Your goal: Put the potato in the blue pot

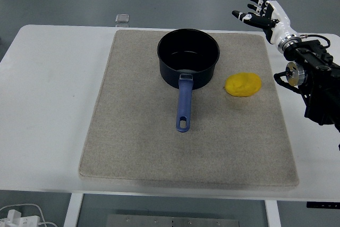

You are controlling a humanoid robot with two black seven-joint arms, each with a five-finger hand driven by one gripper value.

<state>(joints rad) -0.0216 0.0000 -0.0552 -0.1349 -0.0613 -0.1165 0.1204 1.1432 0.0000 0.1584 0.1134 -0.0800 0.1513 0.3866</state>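
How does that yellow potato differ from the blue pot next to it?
The potato is a solid yellow oval lump; the blue pot is a dark, round, hollow vessel, open on top and seemingly empty. The pot is clearly larger and taller than the low potato. The pot has a long blue handle pointing toward the table's near edge; the potato has no such part. Both rest on the beige mat, apart from each other, neither touched by the right hand.

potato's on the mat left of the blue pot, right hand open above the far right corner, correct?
Not quite: in the head view the potato lies on the mat right of the blue pot, not left. The right hand is open above the far right corner.
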